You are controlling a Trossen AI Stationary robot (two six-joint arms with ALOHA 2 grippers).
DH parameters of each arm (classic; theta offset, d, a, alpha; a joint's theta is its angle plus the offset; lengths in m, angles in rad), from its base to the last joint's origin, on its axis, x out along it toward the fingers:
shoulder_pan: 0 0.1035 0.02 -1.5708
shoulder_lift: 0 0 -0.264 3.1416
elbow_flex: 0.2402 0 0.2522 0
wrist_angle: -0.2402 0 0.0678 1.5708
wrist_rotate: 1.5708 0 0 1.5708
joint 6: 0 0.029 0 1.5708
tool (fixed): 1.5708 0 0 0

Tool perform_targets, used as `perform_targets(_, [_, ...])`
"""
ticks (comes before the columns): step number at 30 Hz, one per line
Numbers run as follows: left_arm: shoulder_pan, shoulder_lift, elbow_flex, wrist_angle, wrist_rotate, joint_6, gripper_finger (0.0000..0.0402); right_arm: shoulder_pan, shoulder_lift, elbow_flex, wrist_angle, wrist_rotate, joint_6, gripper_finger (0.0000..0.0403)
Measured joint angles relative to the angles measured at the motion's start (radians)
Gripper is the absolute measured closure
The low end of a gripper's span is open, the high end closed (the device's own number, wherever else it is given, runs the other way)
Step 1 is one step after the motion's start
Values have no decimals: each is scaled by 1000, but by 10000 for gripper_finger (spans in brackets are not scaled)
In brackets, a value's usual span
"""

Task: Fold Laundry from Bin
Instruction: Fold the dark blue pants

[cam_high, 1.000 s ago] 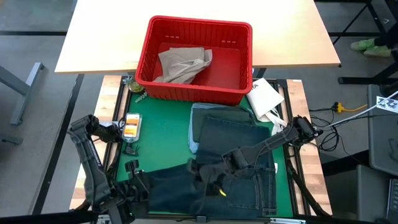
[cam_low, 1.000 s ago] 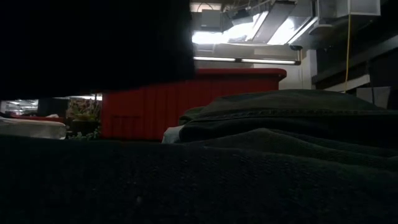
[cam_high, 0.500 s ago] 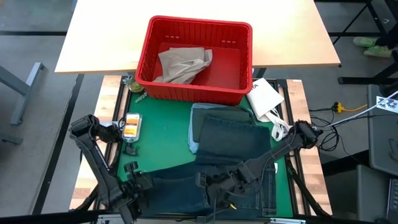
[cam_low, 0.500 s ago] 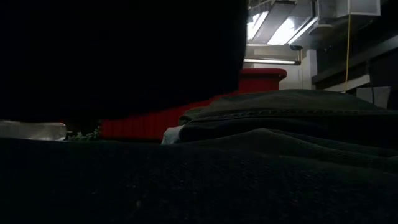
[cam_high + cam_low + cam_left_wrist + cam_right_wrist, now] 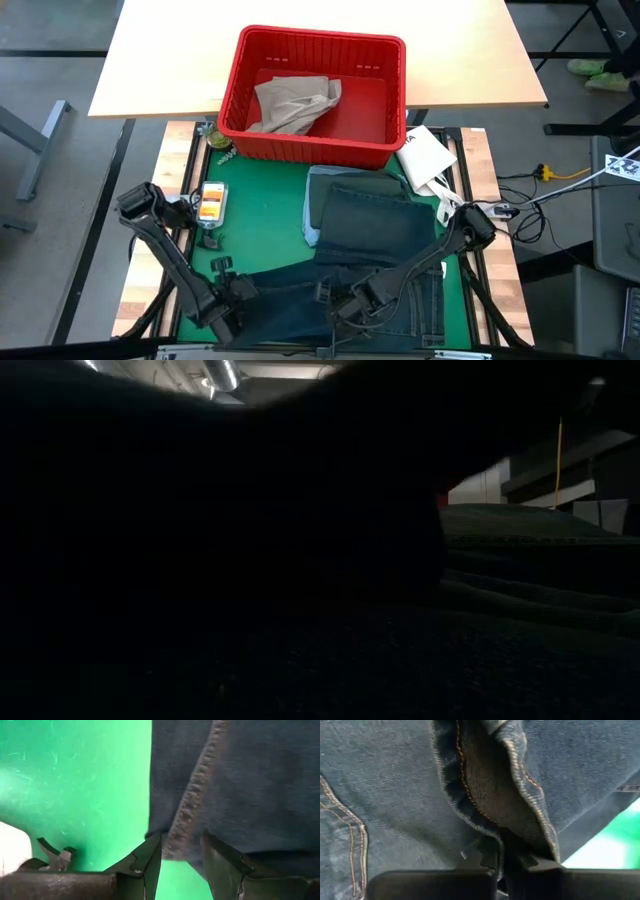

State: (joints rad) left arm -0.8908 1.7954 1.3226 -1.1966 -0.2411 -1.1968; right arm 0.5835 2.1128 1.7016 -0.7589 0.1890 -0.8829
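Dark blue denim jeans (image 5: 290, 305) lie across the green mat (image 5: 250, 220) at the table's near edge. My left gripper (image 5: 238, 300) is at their left end, partly open and pointing steeply down. My right gripper (image 5: 340, 305) is shut on a fold near their middle. Behind them rests a folded stack (image 5: 365, 215) with a light blue garment (image 5: 312, 215) at the bottom. The red bin (image 5: 300, 145) stands at the far side with tan khaki trousers (image 5: 295, 105) inside. In the low view, dark shapes hide nearly everything. My left gripper has the jeans' stitched hem edge (image 5: 180, 827) between its two fingers (image 5: 150, 855), which come from above, pointing down. The cloth runs away from the fingers over the green mat. My right gripper pinches a raised fold of denim with orange stitching (image 5: 485, 805) between its shut fingers, from above and slanting. The gripper body hides only the lower part of the pinch. The fold stands up from the denim spread around it.
A white flat packet (image 5: 425, 155) lies right of the bin's front corner. A small orange-and-white device (image 5: 211, 200) sits on the mat's left side. The bin stands half on a pale tabletop (image 5: 160, 60) beyond the mat.
Both grippers have sunk toward the table's near edge and tipped steeper, only the right one keeping hold of the jeans, which have come down onto the mat. A dark mass has spread across the low view, hiding the bin and most of the stack.
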Motion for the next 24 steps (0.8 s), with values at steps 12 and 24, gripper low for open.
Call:
perform_targets(12, [58,0,-263,138,78,-68,271,-1,15,0,1,-21,97,391])
perform_targets(24, [62,-56,-217,4,155,-64,271,2,22,48,6,257,-14,391])
